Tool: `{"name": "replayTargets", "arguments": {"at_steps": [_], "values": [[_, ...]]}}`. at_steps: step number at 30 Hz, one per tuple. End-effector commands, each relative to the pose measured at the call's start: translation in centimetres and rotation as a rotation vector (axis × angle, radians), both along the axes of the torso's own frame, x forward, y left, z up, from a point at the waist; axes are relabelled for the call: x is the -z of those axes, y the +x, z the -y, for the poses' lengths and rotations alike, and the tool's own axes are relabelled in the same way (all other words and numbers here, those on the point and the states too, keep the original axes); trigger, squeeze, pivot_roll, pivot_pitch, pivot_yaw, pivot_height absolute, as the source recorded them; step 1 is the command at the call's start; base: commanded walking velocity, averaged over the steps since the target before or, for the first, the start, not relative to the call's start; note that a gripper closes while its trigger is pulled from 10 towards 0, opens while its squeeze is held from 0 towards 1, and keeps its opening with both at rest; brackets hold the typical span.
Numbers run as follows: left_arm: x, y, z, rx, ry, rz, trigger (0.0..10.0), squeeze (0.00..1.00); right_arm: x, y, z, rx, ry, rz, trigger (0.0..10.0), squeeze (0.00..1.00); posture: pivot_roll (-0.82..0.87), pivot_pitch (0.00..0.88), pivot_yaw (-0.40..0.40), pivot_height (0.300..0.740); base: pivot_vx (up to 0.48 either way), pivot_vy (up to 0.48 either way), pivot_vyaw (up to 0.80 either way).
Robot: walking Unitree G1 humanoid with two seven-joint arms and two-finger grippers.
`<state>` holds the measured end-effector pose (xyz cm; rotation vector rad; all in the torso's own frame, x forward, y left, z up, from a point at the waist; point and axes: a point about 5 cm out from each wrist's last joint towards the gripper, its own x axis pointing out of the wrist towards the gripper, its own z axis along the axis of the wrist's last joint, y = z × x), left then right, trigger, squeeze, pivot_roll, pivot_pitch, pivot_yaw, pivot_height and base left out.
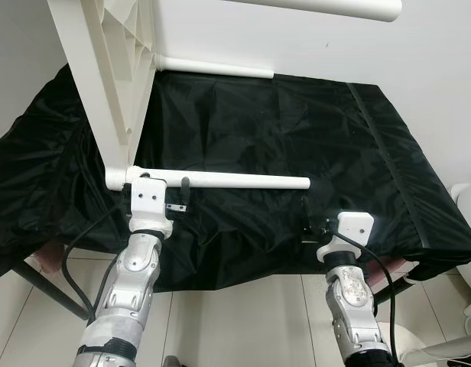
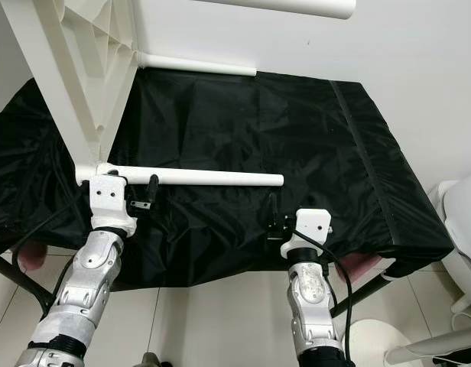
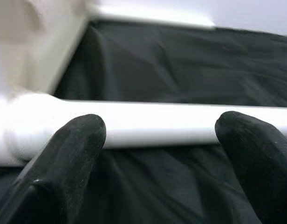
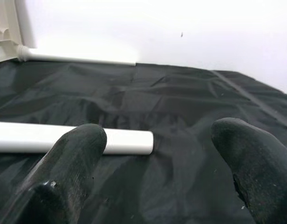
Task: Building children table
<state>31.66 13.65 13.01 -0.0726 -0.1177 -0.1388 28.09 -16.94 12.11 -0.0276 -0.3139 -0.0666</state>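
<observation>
Leg-fitting step, by the look of it: the white tabletop (image 1: 105,69) stands on edge at the far left of the black-covered work surface (image 1: 297,130), with a near leg (image 1: 220,180) and a far leg (image 1: 212,67) already sticking out to the right. The left gripper (image 1: 157,197), fingers spread and empty, sits just beside the near leg's joint; the right gripper (image 1: 316,220), also spread and empty, hovers near its free end. Next move likely calls for closing on that leg to twist it tight; no containers here.
</observation>
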Motion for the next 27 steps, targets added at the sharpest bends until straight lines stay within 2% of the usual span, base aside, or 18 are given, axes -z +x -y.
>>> {"name": "replayTargets", "arguments": {"at_steps": [1, 2, 4, 5, 8, 10, 12, 13, 16, 22, 26, 27], "values": [[-0.4, 0.3, 0.4, 0.053, -0.084, -0.036, 10.0, 0.0, -0.3, 0.1, 0.1, 0.007, -0.014, 0.002, 10.0, 0.0, 0.03, 0.082, -0.033, 0.74, 0.0, 0.0, 0.0], [-0.4, 0.3, 0.4, 0.053, -0.084, -0.036, 10.0, 0.0, -0.3, 0.1, 0.1, 0.007, -0.014, 0.002, 10.0, 0.0, 0.03, 0.082, -0.033, 0.74, 0.0, 0.0, 0.0], [-0.5, 0.4, 0.6, 0.068, -0.166, -0.08, 10.0, 0.0, -0.7, 0.1, 0.2, 0.009, -0.029, 0.017, 10.0, 0.0, 0.03, 0.084, -0.032, 0.74, 0.0, 0.0, 0.0], [-0.5, 0.4, 0.6, 0.068, -0.166, -0.08, 10.0, 0.0, -0.7, 0.1, 0.2, 0.009, -0.029, 0.017, 10.0, 0.0, 0.03, 0.084, -0.032, 0.74, 0.0, 0.0, 0.0], [-0.9, 0.8, 0.5, 0.065, -0.343, -0.146, 10.0, 0.0, -1.7, 0.2, 0.2, 0.01, -0.033, 0.054, 10.0, 0.0, 0.03, 0.085, -0.029, 0.74, 0.0, 0.0, 0.0], [-1.2, 0.9, 0.4, 0.056, -0.393, -0.161, 10.0, 0.0, -2.5, 0.3, 0.2, 0.017, -0.077, 0.089, 10.0, 0.0, 0.03, 0.085, -0.029, 0.74, 0.0, 0.0, 0.0], [-1.3, 0.9, 0.3, 0.057, -0.388, -0.167, 10.0, 0.0, -3.8, 0.4, 0.1, 0.046, -0.197, 0.146, 10.0, 0.0, 0.03, 0.084, -0.026, 0.74, 0.0, 0.0, 0.0], [-1.3, 0.9, 0.3, 0.057, -0.388, -0.167, 10.0, 0.0, -3.8, 0.4, 0.1, 0.046, -0.197, 0.146, 10.0, 0.0, 0.03, 0.084, -0.026, 0.74, 0.0, 0.0, 0.0], [-1.4, 0.8, 0.3, 0.071, -0.397, -0.171, 10.0, 0.0, -5.6, 0.6, 0.0, 0.087, -0.31, 0.219, 10.0, 0.0, 0.03, 0.084, -0.023, 0.74, 0.0, 0.0, 0.0], [-1.8, 0.5, 0.6, 0.115, -0.402, -0.173, 10.0, 0.0, -8.2, 1.0, -0.1, 0.148, -0.409, 0.325, 10.0, 0.0, 0.03, 0.085, -0.021, 0.74, 0.0, 0.0, 0.0], [-2.2, 0.0, 1.5, 0.212, -0.389, -0.174, 10.0, 0.0, -13.8, 2.2, -0.5, 0.221, -0.557, 0.545, 10.0, 0.0, 0.03, 0.088, -0.013, 0.74, 0.0, 0.0, 0.0], [-2.2, 0.0, 1.5, 0.212, -0.389, -0.174, 10.0, 0.0, -13.8, 2.2, -0.5, 0.221, -0.557, 0.545, 10.0, 0.0, 0.03, 0.088, -0.013, 0.74, 0.0, 0.0, 0.0]]}}
